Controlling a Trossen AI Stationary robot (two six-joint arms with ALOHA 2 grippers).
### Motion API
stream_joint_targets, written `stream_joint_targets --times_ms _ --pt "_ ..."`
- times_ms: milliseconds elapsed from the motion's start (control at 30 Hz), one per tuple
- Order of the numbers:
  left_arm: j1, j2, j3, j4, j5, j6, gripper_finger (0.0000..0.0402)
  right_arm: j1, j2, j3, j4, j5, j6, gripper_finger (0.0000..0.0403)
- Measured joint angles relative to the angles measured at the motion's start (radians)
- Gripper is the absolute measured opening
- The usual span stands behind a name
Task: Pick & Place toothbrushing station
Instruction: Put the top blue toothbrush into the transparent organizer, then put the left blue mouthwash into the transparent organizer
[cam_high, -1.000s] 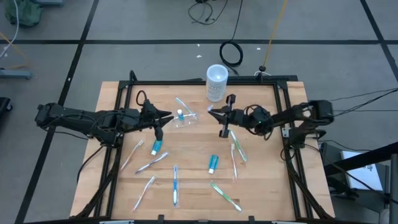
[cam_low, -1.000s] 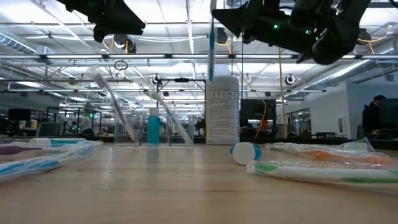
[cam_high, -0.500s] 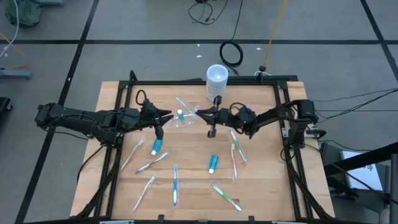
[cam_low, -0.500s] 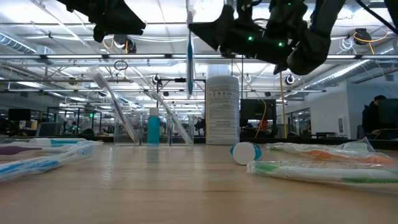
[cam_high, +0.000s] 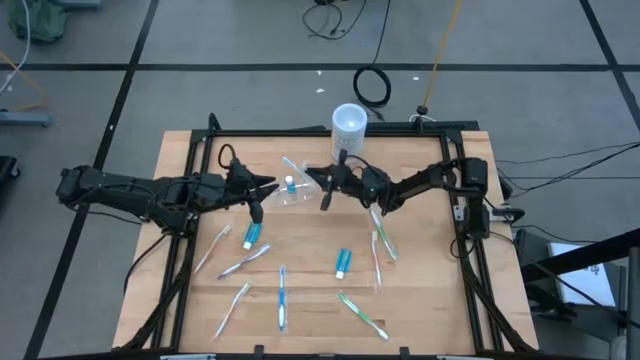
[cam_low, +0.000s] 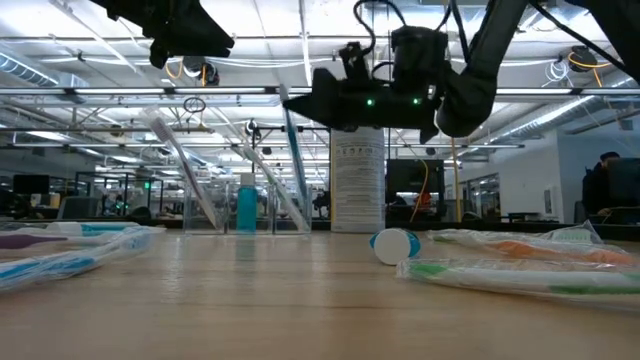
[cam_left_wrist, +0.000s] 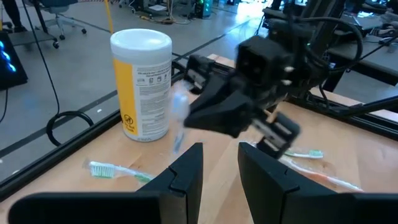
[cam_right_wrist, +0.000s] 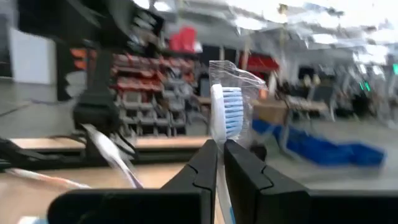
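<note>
The toothbrushing station (cam_high: 297, 192), a clear shallow tray, lies on the wooden table; two toothbrushes and a small blue tube (cam_low: 246, 205) sit in it. My right gripper (cam_high: 310, 174) hovers over the tray's right end, shut on a wrapped toothbrush (cam_low: 292, 150) that hangs upright. I cannot tell whether the brush's lower end touches the tray. My left gripper (cam_high: 268, 187) waits just left of the tray, open, with nothing between its fingers (cam_left_wrist: 186, 177). My right gripper pinches the wrapped toothbrush between its two fingers just below the bristle head (cam_right_wrist: 219, 144). The fingers come about level from the table's right side and lie across the brush. The blue-and-white head (cam_right_wrist: 225, 115) stands above them and the handle (cam_low: 294, 165) hangs below, clear of the table.
A white cylindrical canister (cam_high: 348, 130) stands at the far edge behind the tray. Several wrapped toothbrushes and two toothpaste tubes (cam_high: 343, 262) (cam_high: 251, 236) lie across the near half of the table. A person (cam_low: 605, 190) shows far off in the room.
My right gripper has moved toward the table's left edge and downward, carrying the toothbrush from beside the canister to above the tray. The brush has stayed upright in the hold.
</note>
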Motion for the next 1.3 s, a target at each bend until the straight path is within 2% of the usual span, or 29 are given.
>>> stream_joint_targets --times_ms 267,633,867,1167,1300 --pt "0.000 0.000 0.000 -0.002 0.000 0.000 0.0106 -0.027 0.000 0.000 -0.071 -0.001 0.132 0.0016" --pt "0.000 0.000 0.000 -0.003 0.000 0.000 0.0106 -0.049 0.000 0.000 -0.162 0.002 0.135 0.0019" --pt "0.000 0.000 0.000 -0.003 0.000 -0.001 0.0106 -0.052 -0.001 -0.001 -0.174 0.003 0.088 0.0057" --pt "0.000 0.000 0.000 -0.007 0.000 -0.001 0.0106 -0.050 -0.079 -0.006 -0.220 0.003 0.039 0.0105" --pt "0.000 0.000 0.000 -0.017 0.000 -0.002 0.0106 -0.052 -0.140 -0.010 -0.363 0.003 -0.009 0.0112"
